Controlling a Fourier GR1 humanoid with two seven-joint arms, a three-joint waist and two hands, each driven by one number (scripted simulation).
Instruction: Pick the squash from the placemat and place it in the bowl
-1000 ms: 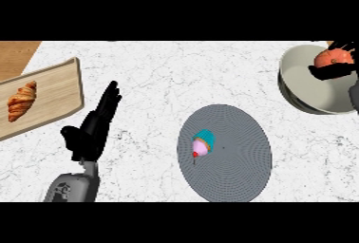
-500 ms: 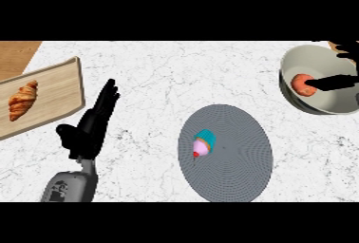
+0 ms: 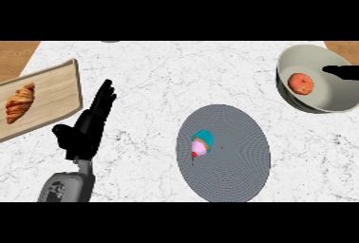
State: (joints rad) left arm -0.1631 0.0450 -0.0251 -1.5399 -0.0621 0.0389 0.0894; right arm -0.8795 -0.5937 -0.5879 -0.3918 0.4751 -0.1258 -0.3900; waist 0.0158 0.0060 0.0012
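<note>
The squash (image 3: 301, 84), round and orange-red, lies inside the pale bowl (image 3: 329, 102) at the upper right. Only the fingers of my right hand (image 3: 342, 72) show at the right edge, straight and open over the bowl's rim, a little apart from the squash. The round grey placemat (image 3: 238, 166) lies in the middle, with a small pink and teal cupcake (image 3: 200, 146) on its left part. My left hand (image 3: 88, 126) rests open on the left, fingers up.
A wooden tray (image 3: 56, 90) with a croissant (image 3: 20, 102) sits at the far left, close to my left hand. Brown counter edges show at the top corners. White marble stretches between tray, placemat and bowl.
My right hand let go of the squash and drew back to the right, out of the bowl. The squash now lies uncovered in the bowl. The left hand stayed still.
</note>
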